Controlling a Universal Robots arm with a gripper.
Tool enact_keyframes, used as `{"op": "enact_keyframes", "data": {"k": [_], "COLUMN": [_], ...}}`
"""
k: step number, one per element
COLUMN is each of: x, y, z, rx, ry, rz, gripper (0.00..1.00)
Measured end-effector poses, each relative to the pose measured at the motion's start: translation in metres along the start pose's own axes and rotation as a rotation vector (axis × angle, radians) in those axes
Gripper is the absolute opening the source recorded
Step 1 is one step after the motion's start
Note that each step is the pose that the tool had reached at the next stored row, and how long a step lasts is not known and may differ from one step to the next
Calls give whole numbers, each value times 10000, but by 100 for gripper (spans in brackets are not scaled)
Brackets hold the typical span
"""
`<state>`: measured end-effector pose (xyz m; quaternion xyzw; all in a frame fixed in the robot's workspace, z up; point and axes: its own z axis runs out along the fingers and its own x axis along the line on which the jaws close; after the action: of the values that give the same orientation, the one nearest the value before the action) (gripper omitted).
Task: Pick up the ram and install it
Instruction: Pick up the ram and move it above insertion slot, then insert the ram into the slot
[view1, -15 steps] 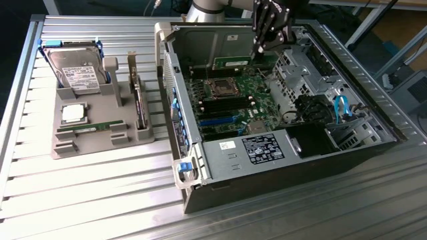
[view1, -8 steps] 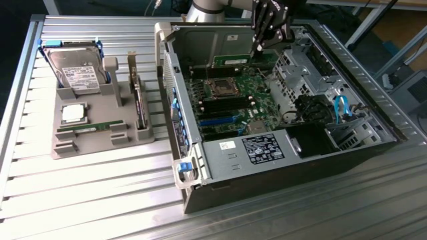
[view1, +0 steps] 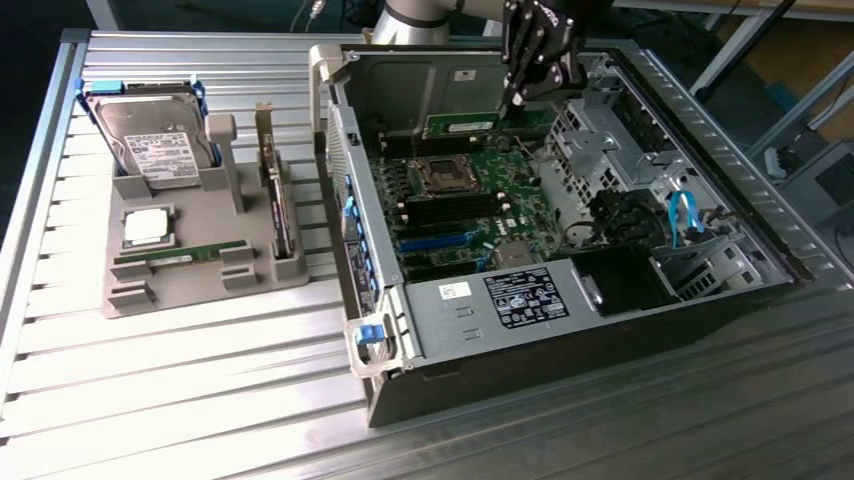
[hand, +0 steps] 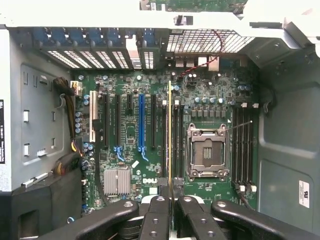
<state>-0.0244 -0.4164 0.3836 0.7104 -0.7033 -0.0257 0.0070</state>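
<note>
the gripper (view1: 531, 95) is clamping the ram (view1: 461, 125) in the upper middle of the exterior view, over the open computer case (view1: 400, 340). it is holding the stick on edge, apparently so the contacts are facing the motherboard (view1: 461, 215). in the wrist view the ram (hand: 170, 130) is running edge-on between the fingers (hand: 159, 212), parallel to the memory slots (hand: 176, 135) beside the processor socket (hand: 206, 152), likely for a straight push.

open: above motherboard (view1: 467, 210) under gripper (view1: 518, 100) | obstacles: case wall (view1: 351, 215), drive cage (view1: 587, 150) flanking
</note>
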Motion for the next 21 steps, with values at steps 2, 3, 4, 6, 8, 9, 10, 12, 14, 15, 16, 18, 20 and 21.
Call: {"op": "enact_keyframes", "data": {"k": [2, 3, 4, 6, 8, 9, 10, 12, 14, 15, 16, 18, 20, 21], "x": [1, 1, 1, 2, 3, 3, 3, 4, 5, 5, 5, 5, 5, 6], "y": [-1, -2, -2, -4, -5, -5, -6, -7, -8, -9, -9, -9, -9, -9], "z": [27, 37, 52, 81, 102, 112, 124, 155, 177, 188, 197, 201, 203, 203], "rx": [0, 0, 0, 0, 0, 0, 0, 0, 0, 0, 0, -1, 0, 0], "ry": [0, 0, 0, -1, 0, 0, -1, -1, 0, 0, 0, 3, -1, 0], "rz": [0, 0, 0, 0, 0, 0, 0, 0, 0, 0, 0, 0, 0, 0], "gripper": [13, 13, 13, 13, 13, 13, 13, 13, 13, 13, 13, 13, 13, 13]}}
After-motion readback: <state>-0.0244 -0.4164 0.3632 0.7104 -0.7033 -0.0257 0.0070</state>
